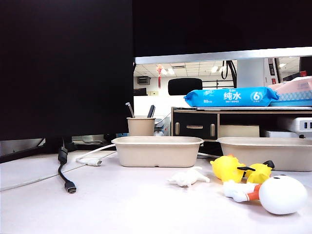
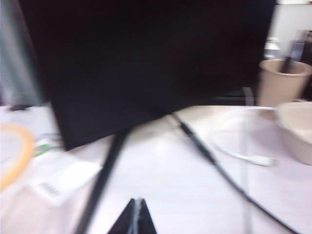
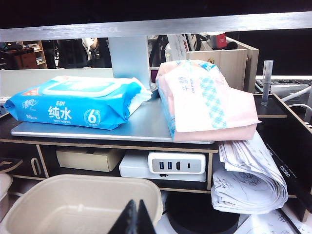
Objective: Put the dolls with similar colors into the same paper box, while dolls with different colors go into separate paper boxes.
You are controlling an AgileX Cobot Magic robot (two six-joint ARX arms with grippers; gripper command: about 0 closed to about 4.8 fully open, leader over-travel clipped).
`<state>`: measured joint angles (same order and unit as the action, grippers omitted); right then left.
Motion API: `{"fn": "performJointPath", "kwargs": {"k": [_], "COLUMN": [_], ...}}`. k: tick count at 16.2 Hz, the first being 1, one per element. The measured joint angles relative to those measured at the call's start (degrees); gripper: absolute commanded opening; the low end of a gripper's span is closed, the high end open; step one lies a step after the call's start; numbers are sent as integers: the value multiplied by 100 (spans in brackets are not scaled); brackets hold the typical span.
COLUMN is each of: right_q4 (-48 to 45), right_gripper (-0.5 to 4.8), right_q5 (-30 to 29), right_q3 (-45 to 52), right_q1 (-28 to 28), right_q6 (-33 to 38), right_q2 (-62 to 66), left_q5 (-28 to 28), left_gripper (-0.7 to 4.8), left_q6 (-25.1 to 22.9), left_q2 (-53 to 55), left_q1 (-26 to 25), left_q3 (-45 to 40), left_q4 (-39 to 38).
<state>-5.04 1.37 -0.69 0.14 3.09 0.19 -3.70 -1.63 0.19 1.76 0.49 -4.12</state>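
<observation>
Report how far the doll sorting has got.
Nothing is sorted yet. All four dolls lie on the table: a yellow duck, a yellow doll with black-tipped ears, the small white figure and the round-headed white doll. Both paper boxes show no dolls inside. The left gripper and right gripper are shut, holding nothing. All placing remains.
</observation>
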Motion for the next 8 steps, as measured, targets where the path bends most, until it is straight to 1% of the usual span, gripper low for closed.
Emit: {"fn": "performJointPath", "kwargs": {"k": [4, 7, 8], "right_q4": [0, -2, 0], "right_gripper": [4, 4, 4], "right_q5": [0, 0, 0], "right_q3": [0, 0, 0], "right_q1": [0, 0, 0], "right_q6": [0, 0, 0], "right_q2": [0, 0, 0], "left_q5": [-2, -15, 15], "left_gripper": [-5, -5, -5], "left_q6": [0, 0, 0], "left_q2": [0, 0, 0], "left_q1": [586, 660, 772], "left_q3": [0, 0, 0], "left_q4": [0, 0, 0]}}
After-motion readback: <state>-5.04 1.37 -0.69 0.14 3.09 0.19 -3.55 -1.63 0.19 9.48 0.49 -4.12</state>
